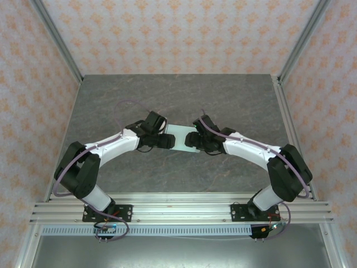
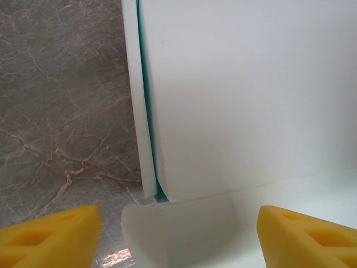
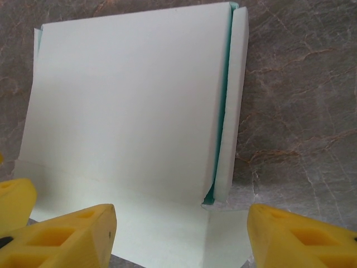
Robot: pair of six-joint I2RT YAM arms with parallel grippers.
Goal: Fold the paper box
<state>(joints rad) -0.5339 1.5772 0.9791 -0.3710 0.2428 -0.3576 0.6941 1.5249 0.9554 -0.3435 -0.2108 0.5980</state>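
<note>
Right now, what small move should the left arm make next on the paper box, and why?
Probably ease the left gripper forward and down to catch the rounded tab. Its fingers stand open with that tab lying on the table between them, unfolded, below the folded panel of the paper box. The right gripper is open at the opposite end.

The box (image 1: 179, 137) lies near the middle of the grey marbled table (image 1: 234, 100), only partly folded. It is thin card, pale mint and almost white. Its broad panel (image 3: 128, 106) is plain and smooth. A narrow strip (image 3: 231, 100) is folded along one long edge, with deeper green showing in the seam between them. At the near end a creased flap (image 3: 150, 229) lies flat, with a rounded tab (image 3: 228, 237) at its corner. The panel may be tilted slightly up from that crease.
</note>
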